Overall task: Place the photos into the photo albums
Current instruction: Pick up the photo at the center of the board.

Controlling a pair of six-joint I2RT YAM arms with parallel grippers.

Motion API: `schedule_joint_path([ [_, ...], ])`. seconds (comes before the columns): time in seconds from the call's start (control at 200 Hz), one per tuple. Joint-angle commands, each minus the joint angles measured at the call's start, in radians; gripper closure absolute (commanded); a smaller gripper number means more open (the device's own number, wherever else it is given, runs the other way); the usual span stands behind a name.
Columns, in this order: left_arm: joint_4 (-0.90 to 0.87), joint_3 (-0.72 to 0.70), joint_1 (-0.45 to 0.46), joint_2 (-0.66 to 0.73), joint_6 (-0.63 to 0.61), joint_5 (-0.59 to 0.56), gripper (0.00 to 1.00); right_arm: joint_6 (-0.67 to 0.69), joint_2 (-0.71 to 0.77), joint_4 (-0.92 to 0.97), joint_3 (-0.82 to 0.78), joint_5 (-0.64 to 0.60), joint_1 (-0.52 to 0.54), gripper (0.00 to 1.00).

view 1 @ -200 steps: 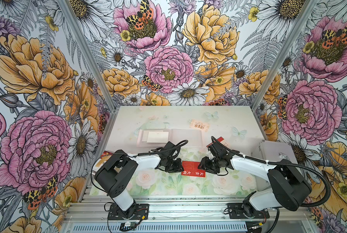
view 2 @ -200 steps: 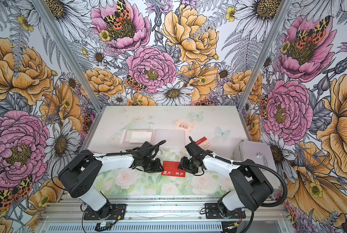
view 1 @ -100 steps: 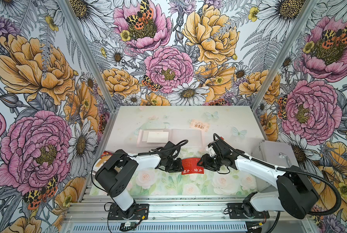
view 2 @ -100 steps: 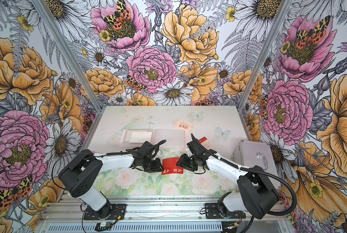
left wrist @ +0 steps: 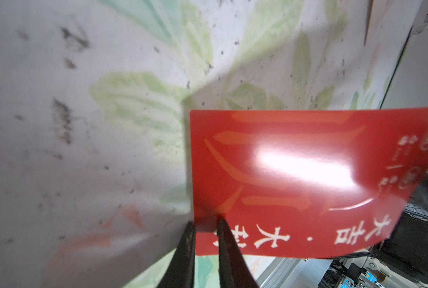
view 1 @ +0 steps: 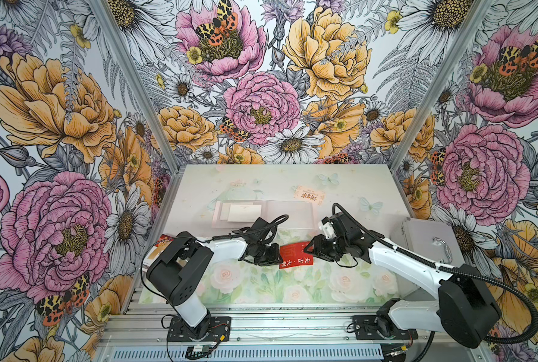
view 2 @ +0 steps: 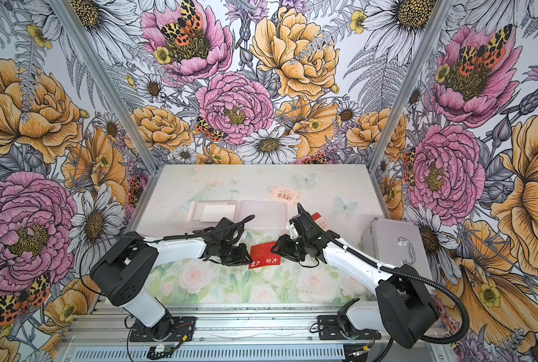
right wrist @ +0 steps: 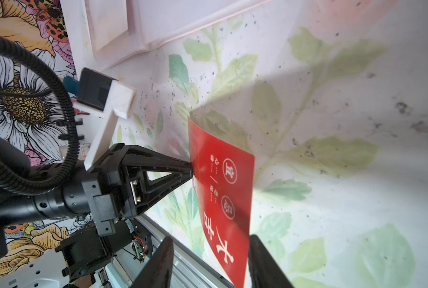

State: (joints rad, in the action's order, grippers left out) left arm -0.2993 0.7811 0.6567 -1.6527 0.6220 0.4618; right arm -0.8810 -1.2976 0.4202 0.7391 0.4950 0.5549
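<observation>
In both top views the left gripper (view 1: 278, 255) (view 2: 248, 255) is pinched on one short edge of a red card (view 1: 294, 254) (view 2: 263, 257) lifted above the middle of the table (view 1: 261, 185). The right gripper (view 1: 306, 249) (view 2: 274, 249) faces it at the card's opposite end. Behind them the pale pink photo album (view 1: 289, 213) (view 2: 261, 211) lies open and flat, with a cream card (view 1: 244, 212) on its left page. A pale card with red characters (view 1: 308, 196) lies just past the album's far right corner, and a silver case (view 1: 424, 238) sits at the table's right edge. The left wrist view shows both dark fingers (left wrist: 229, 249) closed narrowly on a corner of the glossy red card (left wrist: 307, 174), which is bowed and printed with white characters. In the right wrist view the left gripper (right wrist: 189, 169) clamps the card's far edge. The right gripper (right wrist: 208, 264) stands with its jaws apart, the near end of the curved red card (right wrist: 222, 187) between them, and the album's edge (right wrist: 143, 30) lies beyond.
</observation>
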Motion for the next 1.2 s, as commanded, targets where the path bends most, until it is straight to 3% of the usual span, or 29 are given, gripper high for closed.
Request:
schedule_joint_path([
  [0.0, 0.005, 0.009, -0.01, 0.011, -0.025, -0.011, 0.81, -0.004, 0.029, -0.03, 0.029, 0.031, 0.005, 0.51],
  [0.666, 0.005, 0.019, -0.022, 0.013, -0.038, -0.01, 0.81, -0.027, -0.002, -0.067, 0.054, 0.023, 0.02, 0.64],
  [1.196, 0.005, 0.024, -0.045, 0.027, -0.041, -0.005, 0.81, -0.013, -0.061, -0.065, 0.072, -0.002, 0.023, 0.86],
])
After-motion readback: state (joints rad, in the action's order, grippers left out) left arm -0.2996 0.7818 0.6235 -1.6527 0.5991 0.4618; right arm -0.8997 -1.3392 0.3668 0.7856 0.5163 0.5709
